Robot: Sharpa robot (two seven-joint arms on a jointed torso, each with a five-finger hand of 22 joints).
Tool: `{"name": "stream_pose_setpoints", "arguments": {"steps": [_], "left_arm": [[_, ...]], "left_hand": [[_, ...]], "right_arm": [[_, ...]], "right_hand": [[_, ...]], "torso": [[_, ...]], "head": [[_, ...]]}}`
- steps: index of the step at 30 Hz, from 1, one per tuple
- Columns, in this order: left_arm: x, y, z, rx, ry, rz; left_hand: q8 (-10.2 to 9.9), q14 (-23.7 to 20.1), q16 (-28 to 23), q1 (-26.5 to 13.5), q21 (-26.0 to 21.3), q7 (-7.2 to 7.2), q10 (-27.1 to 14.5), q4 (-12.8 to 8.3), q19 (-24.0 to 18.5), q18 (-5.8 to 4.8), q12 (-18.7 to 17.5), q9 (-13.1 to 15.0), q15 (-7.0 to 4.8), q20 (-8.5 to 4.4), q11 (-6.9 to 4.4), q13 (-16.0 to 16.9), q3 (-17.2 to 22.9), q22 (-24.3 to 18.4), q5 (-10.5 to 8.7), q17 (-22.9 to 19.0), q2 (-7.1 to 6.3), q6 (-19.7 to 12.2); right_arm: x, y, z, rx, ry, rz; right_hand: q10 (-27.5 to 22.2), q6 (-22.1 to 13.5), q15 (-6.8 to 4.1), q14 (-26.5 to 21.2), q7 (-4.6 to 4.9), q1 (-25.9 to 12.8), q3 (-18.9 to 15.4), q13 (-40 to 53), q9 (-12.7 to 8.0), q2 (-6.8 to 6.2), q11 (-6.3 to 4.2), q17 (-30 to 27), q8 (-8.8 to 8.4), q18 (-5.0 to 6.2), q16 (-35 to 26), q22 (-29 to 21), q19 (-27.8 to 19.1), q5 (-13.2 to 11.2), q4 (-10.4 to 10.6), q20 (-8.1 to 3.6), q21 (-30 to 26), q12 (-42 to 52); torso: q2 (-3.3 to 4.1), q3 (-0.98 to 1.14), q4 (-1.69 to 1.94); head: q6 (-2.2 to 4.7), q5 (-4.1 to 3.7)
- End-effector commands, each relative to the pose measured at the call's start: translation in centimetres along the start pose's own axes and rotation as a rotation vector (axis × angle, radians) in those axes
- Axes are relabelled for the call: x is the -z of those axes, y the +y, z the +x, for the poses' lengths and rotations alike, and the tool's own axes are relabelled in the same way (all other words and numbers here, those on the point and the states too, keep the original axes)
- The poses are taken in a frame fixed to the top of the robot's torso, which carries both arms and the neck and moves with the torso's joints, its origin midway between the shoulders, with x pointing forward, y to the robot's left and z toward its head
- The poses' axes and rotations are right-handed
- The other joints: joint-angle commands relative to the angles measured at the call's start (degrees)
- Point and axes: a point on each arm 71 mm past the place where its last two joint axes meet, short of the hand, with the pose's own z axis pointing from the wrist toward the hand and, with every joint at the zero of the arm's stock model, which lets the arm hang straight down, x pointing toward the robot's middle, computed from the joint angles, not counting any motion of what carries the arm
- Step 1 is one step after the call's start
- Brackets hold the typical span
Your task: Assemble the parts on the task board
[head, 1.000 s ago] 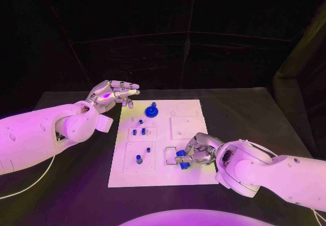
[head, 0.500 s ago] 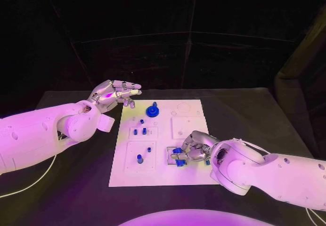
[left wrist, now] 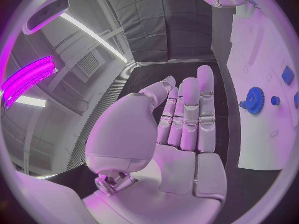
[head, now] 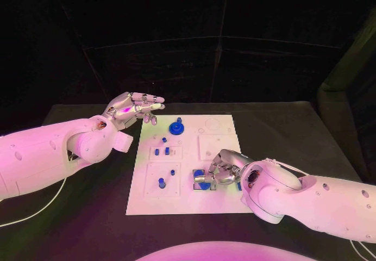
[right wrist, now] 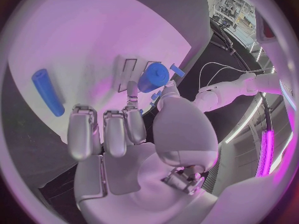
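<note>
Right hand (head: 221, 169) pinches a blue cylinder (right wrist: 154, 77) over the task board (head: 219, 124), hiding its seat; left hand (head: 131, 107) hovers empty, fingers apart

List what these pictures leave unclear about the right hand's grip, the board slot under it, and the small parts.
- Head view: the right hand covers the slot on the task board; whether its blue part is seated is hidden.
- Right wrist view: the blue cylinder sits at the fingertips; contact is unclear.
- Head view: small blue pieces too small to identify.
- Left wrist view: the blue gear sits near the edge, distorted.
</note>
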Motion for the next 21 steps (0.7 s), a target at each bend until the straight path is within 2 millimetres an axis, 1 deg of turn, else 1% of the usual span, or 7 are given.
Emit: {"name": "stream_pose_setpoints", "arguments": {"steps": [1,8,11,14,17,19,21], "left_arm": [[-0.02,-0.14,0.13,0.008,0.013,0.003],[-0.01,-0.15,0.11,0.008,0.014,0.001],[0.00,-0.15,0.10,0.009,0.015,0.001],[0.00,-0.14,0.09,0.009,0.015,0.000],[0.00,-0.14,0.08,0.009,0.016,0.000],[0.00,-0.14,0.08,0.009,0.016,-0.001],[0.00,-0.13,0.08,0.010,0.017,-0.001]], "left_hand": [[0.26,-0.46,-0.30,0.26,-0.24,0.22,-0.31,-0.12,0.09,0.77,0.20,-0.08,-0.08,-0.21,0.06,-0.08,-0.08,-0.08,0.04,-0.07,-0.03,-0.09],[0.23,-0.47,-0.29,0.19,-0.26,0.26,-0.38,-0.10,0.09,0.76,0.19,-0.10,-0.06,-0.19,0.09,-0.09,-0.14,-0.09,0.04,-0.09,-0.06,-0.15],[0.23,-0.47,-0.29,0.19,-0.26,0.26,-0.38,-0.10,0.09,0.76,0.19,-0.10,-0.06,-0.19,0.09,-0.09,-0.14,-0.09,0.04,-0.09,-0.06,-0.15],[0.23,-0.47,-0.29,0.19,-0.26,0.26,-0.38,-0.10,0.09,0.76,0.19,-0.10,-0.06,-0.19,0.09,-0.09,-0.14,-0.09,0.04,-0.09,-0.06,-0.15],[0.23,-0.47,-0.29,0.19,-0.26,0.26,-0.38,-0.10,0.09,0.76,0.19,-0.10,-0.06,-0.19,0.09,-0.09,-0.14,-0.09,0.04,-0.09,-0.06,-0.15],[0.23,-0.47,-0.29,0.19,-0.26,0.26,-0.38,-0.10,0.09,0.76,0.19,-0.10,-0.06,-0.19,0.09,-0.09,-0.14,-0.09,0.04,-0.09,-0.06,-0.15],[0.23,-0.47,-0.29,0.19,-0.26,0.26,-0.38,-0.10,0.09,0.76,0.19,-0.10,-0.06,-0.19,0.09,-0.09,-0.14,-0.09,0.04,-0.09,-0.06,-0.15]], "right_arm": [[-0.05,0.08,-0.13,0.048,-0.016,0.004],[0.03,0.37,-0.08,0.053,-0.017,-0.012],[0.16,0.55,-0.02,0.048,-0.012,-0.025],[0.31,0.72,0.04,0.042,-0.003,-0.040],[0.47,0.86,0.10,0.041,0.005,-0.053],[0.53,0.90,0.10,0.049,0.006,-0.060],[0.53,0.88,0.07,0.056,0.004,-0.063]], "right_hand": [[-0.42,-0.59,-0.14,3.08,0.14,-0.29,0.17,2.45,0.12,-1.73,0.09,-0.45,-0.29,-0.86,-0.39,0.71,-0.60,-0.53,0.05,0.07,-0.31,-0.65],[-0.43,-0.63,-0.13,3.08,0.14,-0.73,0.17,2.48,0.23,-1.93,0.09,-0.43,-0.28,-0.87,-0.42,0.74,-0.58,-0.53,0.08,0.08,-0.32,-0.68],[-0.26,-0.32,-0.17,3.16,0.04,-0.83,0.64,2.74,0.43,-1.20,0.02,-0.09,-0.08,-0.93,-0.29,1.04,-0.37,-0.47,0.04,0.07,-0.22,-0.42],[-0.01,0.05,-0.24,3.30,-0.11,-0.22,1.65,3.01,0.75,0.37,-0.11,0.46,0.16,-1.03,-0.07,1.54,-0.03,-0.11,-0.07,0.04,-0.02,-0.18],[0.36,0.74,-0.44,3.44,-0.43,2.96,3.19,3.45,1.23,2.78,-0.36,1.01,0.58,-1.06,0.15,1.72,0.11,2.93,-0.92,-0.10,0.04,0.23],[0.53,1.32,-0.68,3.48,-0.74,8.13,4.59,3.72,1.66,3.93,-0.67,1.22,1.03,-1.07,0.23,1.78,0.15,4.82,-3.60,-0.28,0.05,0.44],[0.64,1.66,-0.83,3.50,-0.89,11.22,5.26,3.92,1.99,4.25,-0.83,1.37,1.40,-1.08,0.27,1.84,0.19,4.22,-5.62,-0.43,0.06,0.60]], "torso": [[0.03,0.01,-0.04],[0.00,0.05,-0.06],[-0.02,0.07,-0.09],[-0.01,0.06,-0.13],[-0.01,0.04,-0.10],[-0.02,0.06,-0.08],[-0.01,0.04,-0.07]], "head": [[-0.04,0.05],[-0.11,0.07],[-0.12,0.06],[-0.11,0.02],[-0.14,-0.01],[-0.14,-0.09],[-0.18,-0.12]]}}
